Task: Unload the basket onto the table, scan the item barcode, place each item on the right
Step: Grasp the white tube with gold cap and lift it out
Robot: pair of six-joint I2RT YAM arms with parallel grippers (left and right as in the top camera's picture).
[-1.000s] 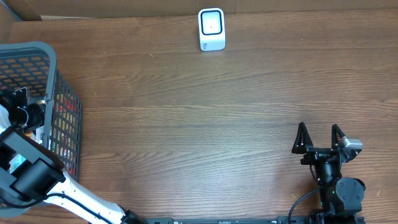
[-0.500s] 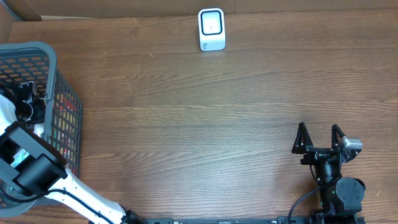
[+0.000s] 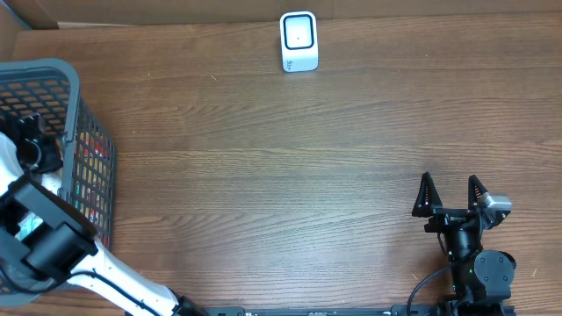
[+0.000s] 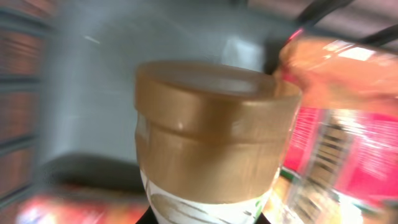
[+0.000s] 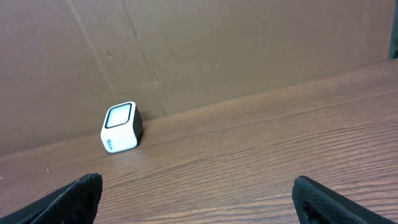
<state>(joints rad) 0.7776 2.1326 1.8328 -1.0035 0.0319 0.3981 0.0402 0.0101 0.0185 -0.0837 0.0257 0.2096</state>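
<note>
Inside the basket [image 3: 92,175], your left end effector [image 3: 35,145] is pressed together. Its fingers are hidden and the wrist view is blurred, so it cannot be told whether it pinches anything. Directly before that wrist camera stands the jar [image 4: 211,143], upright with its gold lid on, within the basket and beside red packets [image 4: 348,143]. Further from the basket, at the back edge of the desk [image 3: 263,175], sits the white scanner [image 3: 299,40]. Furthest from the basket, at the opposite front corner, your right end effector [image 3: 450,180] is spread wide, holding nothing.
</note>
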